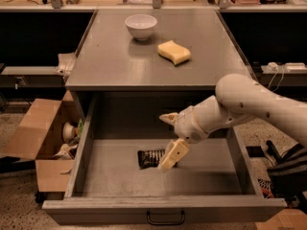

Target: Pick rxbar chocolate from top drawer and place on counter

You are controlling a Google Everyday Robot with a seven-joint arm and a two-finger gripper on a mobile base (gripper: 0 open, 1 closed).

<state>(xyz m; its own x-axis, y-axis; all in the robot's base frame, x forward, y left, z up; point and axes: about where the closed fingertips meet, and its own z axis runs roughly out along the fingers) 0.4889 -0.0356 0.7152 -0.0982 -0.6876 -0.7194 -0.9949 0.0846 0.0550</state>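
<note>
The bench point(115, 56), a flat grey metal top, occupies the upper centre of the view. Below it, the top drawer point(163, 207) is pulled fully out, with its black handle point(165, 219) on the front panel. The white arm point(254, 102) enters from the right and reaches over the drawer's right wall into the interior. An open cardboard box point(41, 123) stands on the floor just left of the drawer.

The gripper point(165, 142) hangs inside the drawer, above its floor. Its fingers point(173, 155) are spread wide apart and hold nothing. One points left, and the other points down.

A white bowl point(140, 26) stands near the rear of the bench. A yellow sponge point(174, 52) lies to the right of the bowl, apart from it.

The rxbar chocolate point(149, 157) lies flat on the drawer floor, near the centre. The lower finger overlaps its right end in this view; contact cannot be determined.
</note>
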